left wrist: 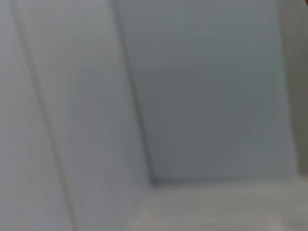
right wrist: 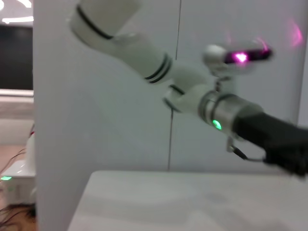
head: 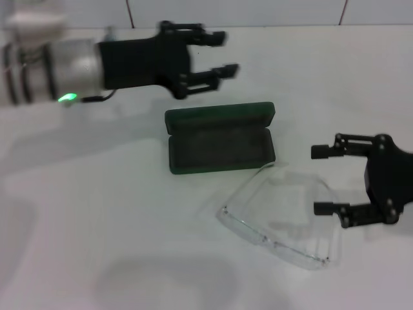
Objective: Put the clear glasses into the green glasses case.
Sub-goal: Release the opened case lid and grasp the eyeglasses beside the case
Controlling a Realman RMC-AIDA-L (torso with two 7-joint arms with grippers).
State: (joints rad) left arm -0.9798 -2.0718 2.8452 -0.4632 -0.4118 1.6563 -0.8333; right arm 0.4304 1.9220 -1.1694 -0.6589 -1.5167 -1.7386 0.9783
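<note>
The green glasses case (head: 221,141) lies open in the middle of the table, lid tipped back, dark lining showing and nothing inside. The clear glasses (head: 279,216) rest on the table just in front and to the right of the case, arms unfolded. My right gripper (head: 321,179) is open beside the glasses' right end, fingers pointing toward them, holding nothing. My left gripper (head: 222,53) hovers open behind the case near the back wall, also with nothing in it. The left wrist view shows only blank wall. The right wrist view shows the left arm (right wrist: 202,91) above the table.
The white table (head: 97,226) ends at a tiled wall (head: 258,11) close behind the left gripper. Off the table's edge in the right wrist view, a small device with a green light (right wrist: 12,180) sits low down.
</note>
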